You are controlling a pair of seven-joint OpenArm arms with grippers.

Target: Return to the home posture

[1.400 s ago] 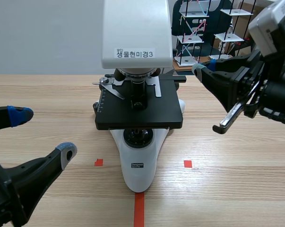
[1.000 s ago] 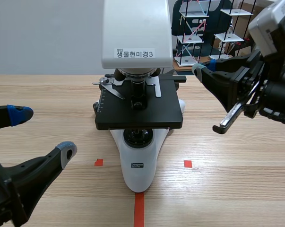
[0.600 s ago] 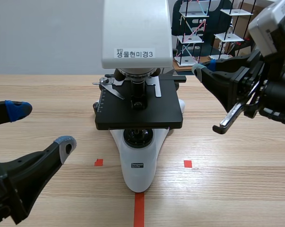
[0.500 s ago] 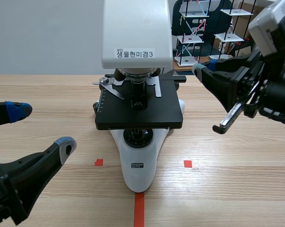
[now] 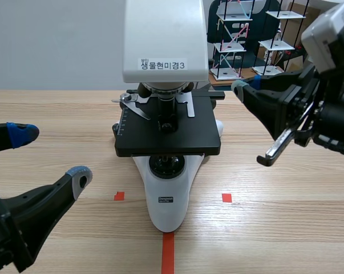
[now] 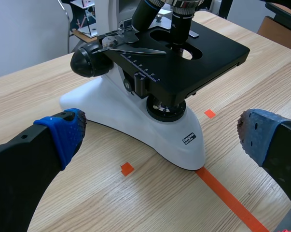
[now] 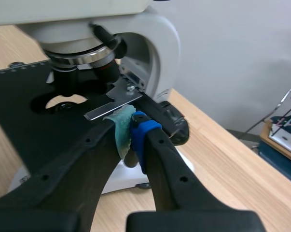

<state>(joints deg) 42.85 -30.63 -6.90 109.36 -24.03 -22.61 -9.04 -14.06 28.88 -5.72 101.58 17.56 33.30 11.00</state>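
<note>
The right arm (image 5: 326, 114) remains beside the microscope stage. Its closed jaws, close to the microscope (image 5: 167, 200) at the table's middle, could clip the stage (image 5: 194, 137). Left jaws stand wide open, holding nothing.

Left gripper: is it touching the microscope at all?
Apart. The scene view shows a strip of bare table between the open left gripper and the microscope.

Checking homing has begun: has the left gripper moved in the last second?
No: the left gripper has stayed in place.
</note>
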